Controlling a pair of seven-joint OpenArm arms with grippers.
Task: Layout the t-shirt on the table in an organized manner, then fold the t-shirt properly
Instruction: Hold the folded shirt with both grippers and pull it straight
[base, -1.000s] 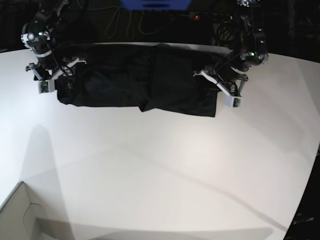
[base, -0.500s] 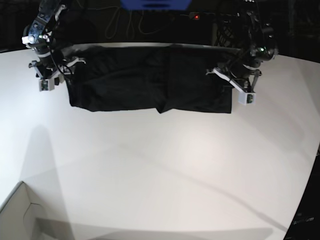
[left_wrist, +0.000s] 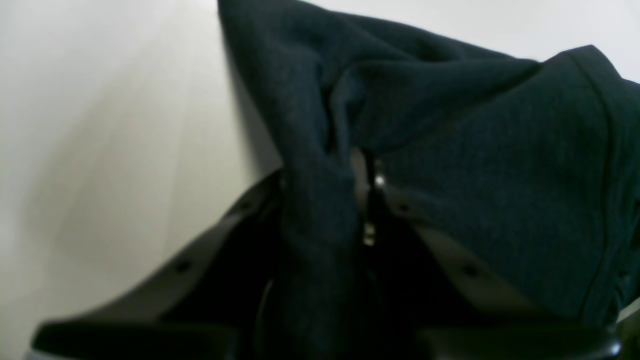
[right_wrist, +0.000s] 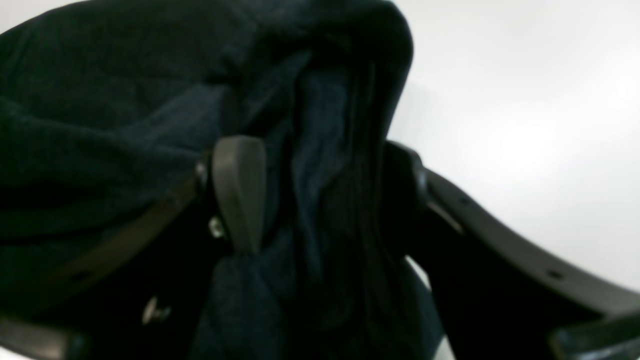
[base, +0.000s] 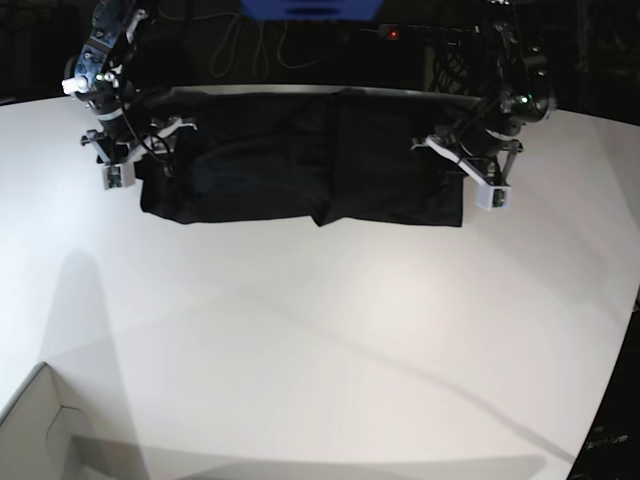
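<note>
The black t-shirt (base: 300, 165) is spread wide between my two grippers at the far side of the white table (base: 320, 330). I cannot tell if its lower edge touches the table. My left gripper (base: 455, 178), on the right of the base view, is shut on the shirt's right end. In the left wrist view the cloth (left_wrist: 500, 175) bunches between the shut gripper (left_wrist: 367, 200). My right gripper (base: 140, 168) is part open around the shirt's left end. In the right wrist view the fabric (right_wrist: 100, 100) is loose in the gripper (right_wrist: 320, 200), beside one grey fingertip (right_wrist: 239, 190).
A pale cardboard box corner (base: 40, 430) sits at the front left. Behind the table's far edge are dark space, cables and a blue object (base: 310, 8). The table edge curves away at the right (base: 620, 380).
The left arm drew the shirt to the right and slightly farther back, pulling it straighter. In the last half second the right gripper's arm shifted slightly right; the left gripper stayed put.
</note>
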